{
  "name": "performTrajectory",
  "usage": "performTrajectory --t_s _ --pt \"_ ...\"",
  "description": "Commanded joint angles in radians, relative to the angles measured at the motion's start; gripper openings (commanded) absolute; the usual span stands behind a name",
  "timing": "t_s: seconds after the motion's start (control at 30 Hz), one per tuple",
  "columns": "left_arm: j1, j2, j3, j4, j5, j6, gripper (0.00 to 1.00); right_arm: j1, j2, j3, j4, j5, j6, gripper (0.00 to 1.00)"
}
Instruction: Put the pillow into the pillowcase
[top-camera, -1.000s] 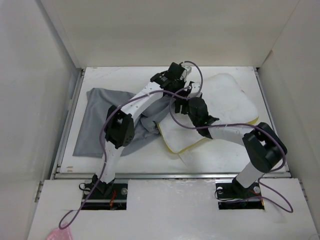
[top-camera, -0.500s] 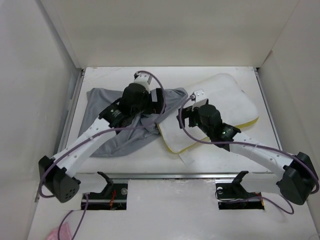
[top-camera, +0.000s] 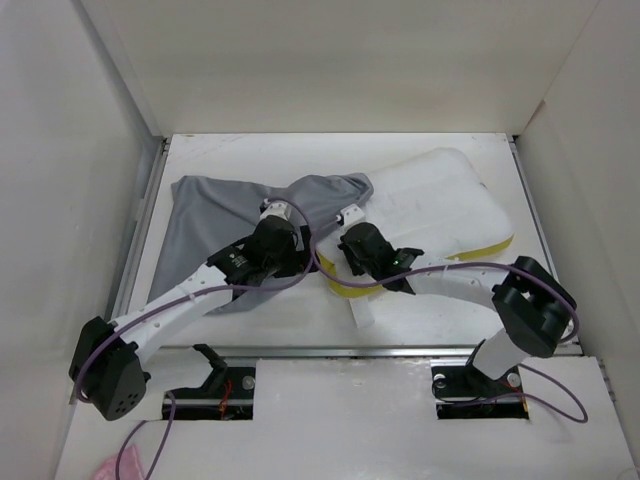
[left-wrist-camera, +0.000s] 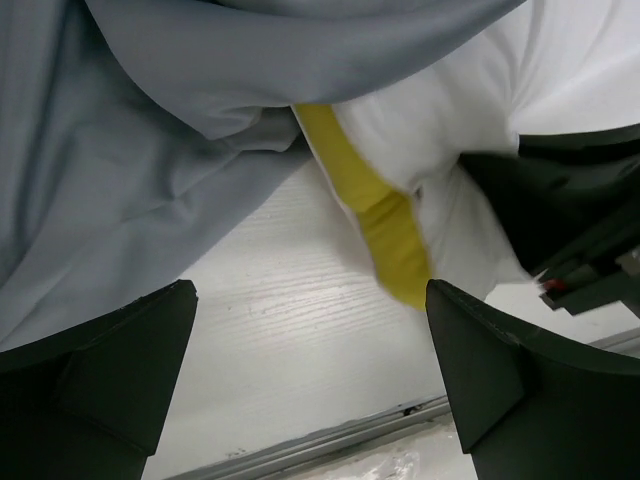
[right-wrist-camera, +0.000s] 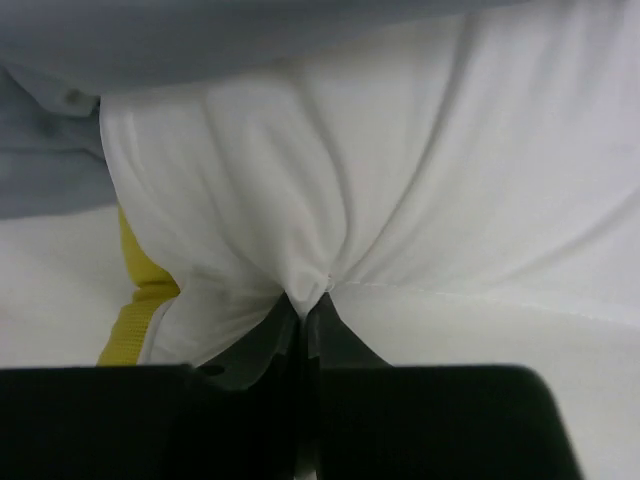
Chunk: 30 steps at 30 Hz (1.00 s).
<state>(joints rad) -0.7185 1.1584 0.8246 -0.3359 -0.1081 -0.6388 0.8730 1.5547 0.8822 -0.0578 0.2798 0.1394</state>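
The white table (top-camera: 300, 320) is covered at the left by the crumpled grey pillowcase (top-camera: 210, 215) and at the right by the pillow (top-camera: 440, 195), with their edges overlapped mid-table.

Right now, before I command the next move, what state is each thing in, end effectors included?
Pillow: lying on the table, mostly outside the case, near-left corner pinched.
Pillowcase: limp and crumpled, its right edge draped over the pillow's left end.
Left end effector: open, holding nothing, over bare table.
Right end effector: shut on the pillow's fabric.
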Motion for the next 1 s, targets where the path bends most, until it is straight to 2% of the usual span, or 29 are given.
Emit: performTrajectory --t_s 0.0,0.13,0.27,0.4,0.53,0.7,0.87,0.93,0.97 --pt "-0.004 -0.045 -0.012 0.047 -0.033 -0.032 1.00 0.011 0.050 0.043 0.027 0.135 0.086 0.00" --pt "0.007 0.001 -0.021 0.089 -0.047 -0.032 1.00 0.011 -0.060 0.052 0.045 0.170 0.086 0.00" --pt "0.042 0.073 -0.021 0.139 -0.047 -0.032 0.95 0.011 -0.165 0.090 0.033 0.194 0.066 0.00" --pt "0.068 0.161 0.002 0.170 -0.056 -0.032 0.90 0.011 -0.147 0.161 0.010 0.232 0.014 0.00" --pt "0.068 0.243 0.027 0.207 -0.079 -0.032 0.90 -0.008 -0.108 0.211 0.000 0.252 0.003 0.00" --pt "0.079 0.340 0.082 0.244 -0.159 -0.119 0.89 -0.045 -0.099 0.254 0.000 0.210 -0.006 0.00" --pt "0.099 0.360 0.091 0.402 -0.180 -0.108 0.89 -0.074 -0.108 0.274 0.000 0.157 -0.006 0.00" --pt "0.099 0.371 0.091 0.503 -0.180 -0.096 0.92 -0.085 -0.099 0.284 -0.010 0.145 -0.006 0.00" --pt "0.099 0.371 0.091 0.537 -0.147 -0.081 0.92 -0.085 -0.099 0.293 -0.010 0.145 -0.006 0.00"
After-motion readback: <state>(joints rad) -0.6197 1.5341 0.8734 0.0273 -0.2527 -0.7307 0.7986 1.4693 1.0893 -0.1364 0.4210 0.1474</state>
